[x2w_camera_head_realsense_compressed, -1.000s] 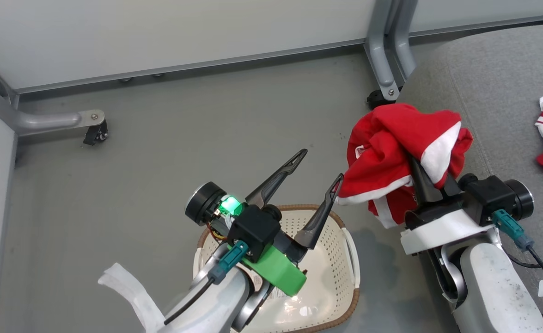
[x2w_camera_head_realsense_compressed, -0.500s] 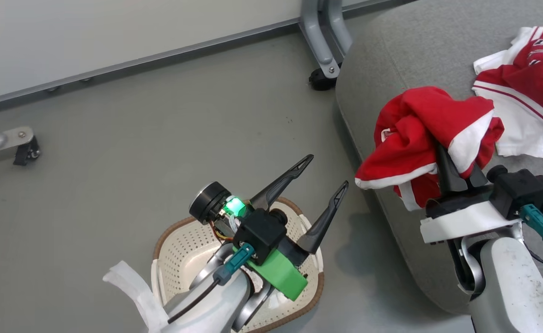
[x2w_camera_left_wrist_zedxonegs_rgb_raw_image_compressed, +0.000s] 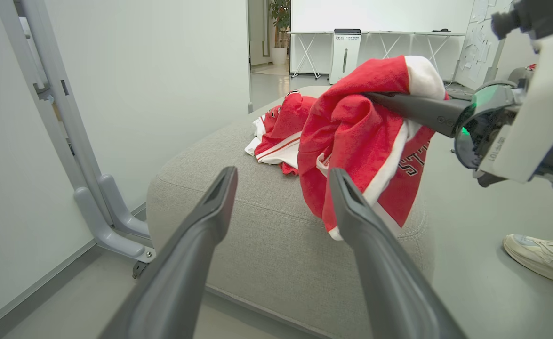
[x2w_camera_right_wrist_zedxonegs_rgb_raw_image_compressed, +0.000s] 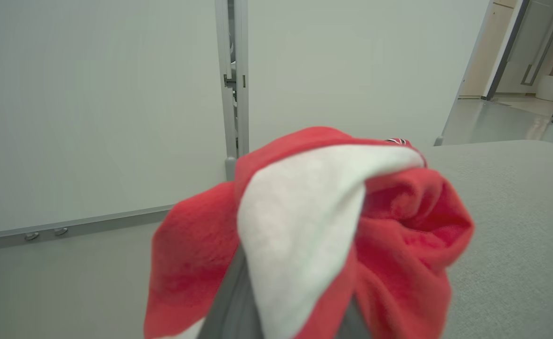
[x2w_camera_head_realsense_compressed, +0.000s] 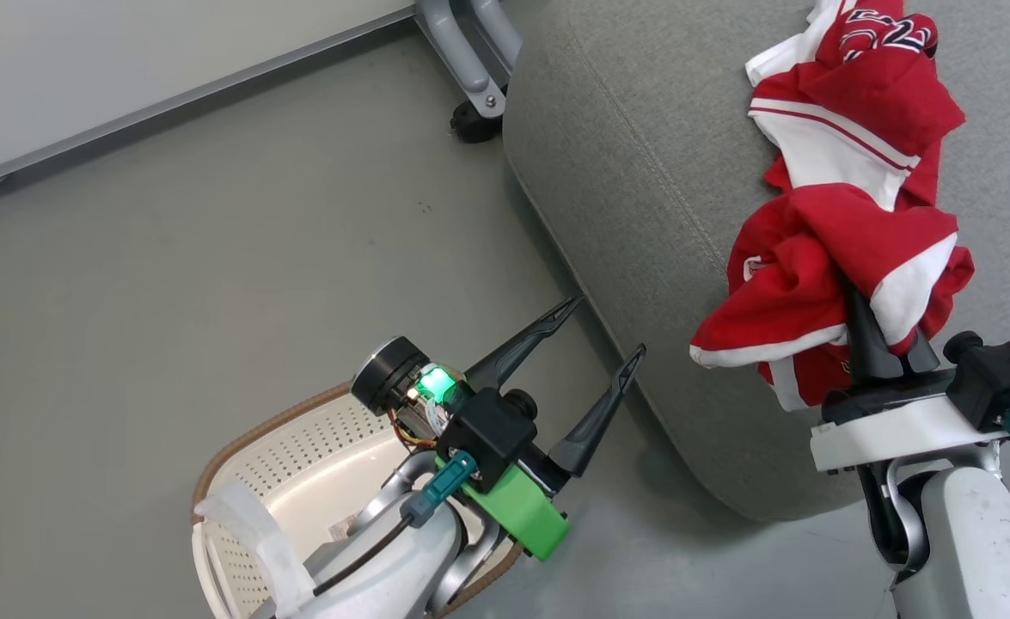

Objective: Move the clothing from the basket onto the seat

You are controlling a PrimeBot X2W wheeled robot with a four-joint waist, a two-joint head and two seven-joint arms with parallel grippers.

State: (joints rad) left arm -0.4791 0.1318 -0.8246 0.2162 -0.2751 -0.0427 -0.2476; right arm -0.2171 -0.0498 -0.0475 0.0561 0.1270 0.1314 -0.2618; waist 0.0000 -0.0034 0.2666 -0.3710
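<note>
My right gripper (x2w_camera_head_realsense_compressed: 883, 331) is shut on a bunched red and white garment (x2w_camera_head_realsense_compressed: 814, 275), which hangs above the light-grey seat (x2w_camera_head_realsense_compressed: 642, 172) near its left edge. The right wrist view has the same garment (x2w_camera_right_wrist_zedxonegs_rgb_raw_image_compressed: 314, 226) draped over the fingers. A second red and white garment (x2w_camera_head_realsense_compressed: 848, 112) lies on the seat further back. My left gripper (x2w_camera_head_realsense_compressed: 608, 331) stands open and holds nothing, above the floor beside the seat's edge. The cream perforated basket (x2w_camera_head_realsense_compressed: 298, 464) with its brown rim sits at the lower left under my left arm. In the left wrist view the held garment (x2w_camera_left_wrist_zedxonegs_rgb_raw_image_compressed: 361, 141) hangs over the seat (x2w_camera_left_wrist_zedxonegs_rgb_raw_image_compressed: 257, 226).
A grey metal frame leg with a black caster (x2w_camera_head_realsense_compressed: 470, 94) stands on the floor just left of the seat's far corner. A pale wall panel (x2w_camera_head_realsense_compressed: 126, 60) runs along the back. A person's shoe (x2w_camera_left_wrist_zedxonegs_rgb_raw_image_compressed: 540, 254) rests on the floor right of the seat.
The head camera has swung right, so basket and floor slid left and more of the seat shows. My right gripper has carried the held garment from the seat's edge to above the seat, near the lying garment.
</note>
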